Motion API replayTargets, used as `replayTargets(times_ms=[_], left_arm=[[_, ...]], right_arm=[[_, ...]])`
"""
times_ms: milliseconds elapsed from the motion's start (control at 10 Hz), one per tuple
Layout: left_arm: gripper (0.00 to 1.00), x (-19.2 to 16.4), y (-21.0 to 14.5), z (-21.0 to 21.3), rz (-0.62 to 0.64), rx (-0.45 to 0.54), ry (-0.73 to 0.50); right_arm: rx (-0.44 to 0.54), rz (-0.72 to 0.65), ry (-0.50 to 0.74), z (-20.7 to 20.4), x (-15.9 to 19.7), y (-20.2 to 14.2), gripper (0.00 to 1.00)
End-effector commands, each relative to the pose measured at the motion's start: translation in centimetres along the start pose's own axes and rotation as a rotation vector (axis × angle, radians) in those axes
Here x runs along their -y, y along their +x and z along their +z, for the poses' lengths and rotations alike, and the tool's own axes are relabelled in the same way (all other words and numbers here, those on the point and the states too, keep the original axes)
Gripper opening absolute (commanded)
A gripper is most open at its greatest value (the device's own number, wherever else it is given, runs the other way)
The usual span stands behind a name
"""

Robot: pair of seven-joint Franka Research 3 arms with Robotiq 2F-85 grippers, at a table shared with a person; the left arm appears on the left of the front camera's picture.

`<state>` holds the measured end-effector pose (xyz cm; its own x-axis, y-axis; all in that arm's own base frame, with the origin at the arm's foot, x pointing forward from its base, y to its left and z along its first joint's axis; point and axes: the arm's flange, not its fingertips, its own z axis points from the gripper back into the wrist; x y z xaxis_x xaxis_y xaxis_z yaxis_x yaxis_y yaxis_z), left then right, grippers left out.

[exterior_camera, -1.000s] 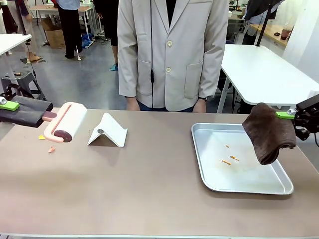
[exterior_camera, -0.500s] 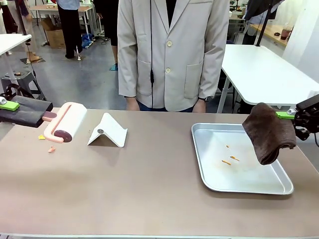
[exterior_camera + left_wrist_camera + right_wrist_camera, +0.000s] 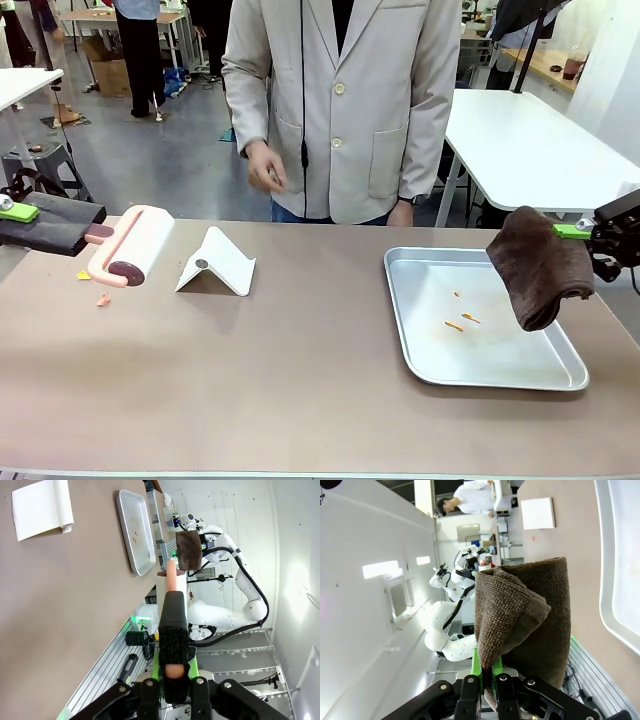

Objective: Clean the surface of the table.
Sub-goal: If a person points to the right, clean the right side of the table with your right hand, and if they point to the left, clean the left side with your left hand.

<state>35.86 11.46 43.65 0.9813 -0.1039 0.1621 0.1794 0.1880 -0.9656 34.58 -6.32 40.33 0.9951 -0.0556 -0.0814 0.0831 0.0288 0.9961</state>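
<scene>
The brownish-taupe table (image 3: 300,380) spans the front view, with a yellow scrap (image 3: 83,275) and a pink scrap (image 3: 103,299) lying near its left end. At the far left my left gripper (image 3: 22,214) is shut on the black-wrapped handle of a pink lint roller (image 3: 135,245), whose white roll hangs well above the tabletop. The left wrist view shows the lint roller (image 3: 172,592) running straight out from that gripper (image 3: 172,682). At the far right my right gripper (image 3: 575,231) is shut on a brown cloth (image 3: 540,265). The cloth (image 3: 525,620) hangs above the right side of a tray.
A shiny metal tray (image 3: 500,355) with a few orange crumbs (image 3: 460,322) sits on the table's right half. A white folded stand (image 3: 217,262) sits beside the roller. A person in a pale jacket stands at the far edge, one hand (image 3: 265,165) raised at waist height.
The person's hand on the picture's left has risen from the table edge to waist height. Neither arm has moved.
</scene>
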Motion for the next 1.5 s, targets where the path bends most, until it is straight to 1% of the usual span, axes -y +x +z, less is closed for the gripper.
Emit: replayTargets(times_ms=[0, 1400], left_arm=[[0.17, 0.14, -0.25, 0.35, -0.016, -0.014, -0.011], [0.17, 0.14, -0.25, 0.35, -0.016, -0.014, -0.011]], right_arm=[[-0.001, 0.008, -0.002, -0.01, -0.31, -0.1, 0.0], [-0.001, 0.008, -0.002, -0.01, -0.31, -0.1, 0.0]])
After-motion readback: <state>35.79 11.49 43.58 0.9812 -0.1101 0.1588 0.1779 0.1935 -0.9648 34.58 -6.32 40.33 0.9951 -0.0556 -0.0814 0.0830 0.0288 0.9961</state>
